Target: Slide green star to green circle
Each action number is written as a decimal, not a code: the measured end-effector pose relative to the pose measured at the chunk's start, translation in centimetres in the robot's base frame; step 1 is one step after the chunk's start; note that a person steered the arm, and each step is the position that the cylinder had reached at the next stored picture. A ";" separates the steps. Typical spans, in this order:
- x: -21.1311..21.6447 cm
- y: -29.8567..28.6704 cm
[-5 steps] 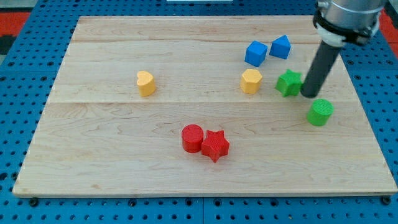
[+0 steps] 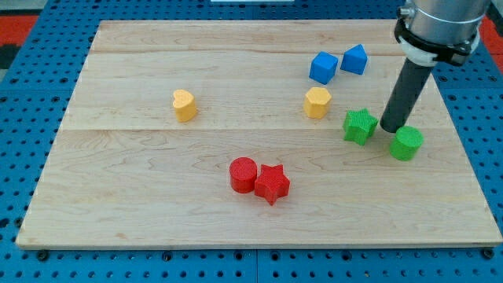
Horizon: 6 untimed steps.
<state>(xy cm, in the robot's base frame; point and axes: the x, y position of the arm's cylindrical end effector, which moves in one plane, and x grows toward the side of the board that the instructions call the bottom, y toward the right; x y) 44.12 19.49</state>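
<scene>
The green star lies on the wooden board at the view's right. The green circle lies a short way to its right and slightly lower. My tip stands between the two, just right of the star and just above-left of the circle. The dark rod rises from it toward the view's top right.
A yellow hexagon lies up-left of the star. Two blue blocks lie above it. A yellow block lies at the left middle. A red circle and red star touch near the bottom centre. The board's right edge is close.
The green star has shifted down and slightly left, from beside the hexagon's level to lower. My tip has moved slightly down. The green circle has hardly moved.
</scene>
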 end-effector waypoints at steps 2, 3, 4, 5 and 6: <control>-4.4 -4.7; -2.5 -7.2; 1.2 -6.6; 0.5 -5.9; -2.7 -3.2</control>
